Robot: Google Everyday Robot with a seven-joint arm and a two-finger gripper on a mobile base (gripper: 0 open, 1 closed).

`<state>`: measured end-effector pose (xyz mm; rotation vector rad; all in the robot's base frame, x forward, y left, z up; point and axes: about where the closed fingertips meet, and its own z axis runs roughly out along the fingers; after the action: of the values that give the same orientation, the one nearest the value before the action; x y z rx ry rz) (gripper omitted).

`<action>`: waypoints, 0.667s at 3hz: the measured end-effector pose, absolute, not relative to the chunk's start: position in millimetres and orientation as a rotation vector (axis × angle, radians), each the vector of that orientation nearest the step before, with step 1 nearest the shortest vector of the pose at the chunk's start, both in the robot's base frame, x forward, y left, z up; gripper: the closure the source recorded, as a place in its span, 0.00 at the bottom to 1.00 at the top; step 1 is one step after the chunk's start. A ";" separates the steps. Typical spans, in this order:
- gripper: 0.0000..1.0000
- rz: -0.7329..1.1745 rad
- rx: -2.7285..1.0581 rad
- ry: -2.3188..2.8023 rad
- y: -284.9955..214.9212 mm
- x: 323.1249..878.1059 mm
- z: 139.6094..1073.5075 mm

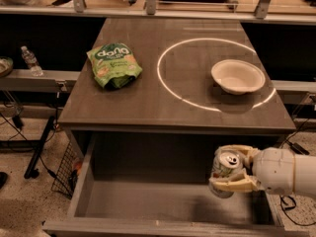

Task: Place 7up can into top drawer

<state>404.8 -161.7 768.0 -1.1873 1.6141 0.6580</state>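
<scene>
The gripper (pixel 220 168) has two cream-coloured fingers (pixel 236 185), flat and tapered. One lies along the upper side of the 7up can (pixel 227 162) and one along its lower side, both touching it. Right of the can, the wrist housing (pixel 279 172) is a smooth, rounded white cylinder.

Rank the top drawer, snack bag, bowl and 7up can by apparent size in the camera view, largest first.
1. top drawer
2. snack bag and bowl, about alike
3. 7up can, smallest though nearest, held by the gripper over the drawer's right side
</scene>
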 end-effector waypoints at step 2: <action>0.74 0.609 -1.168 1.598 -156.2 427.2 709.1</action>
<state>427.2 -156.2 709.1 -1.1683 1.5982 0.6090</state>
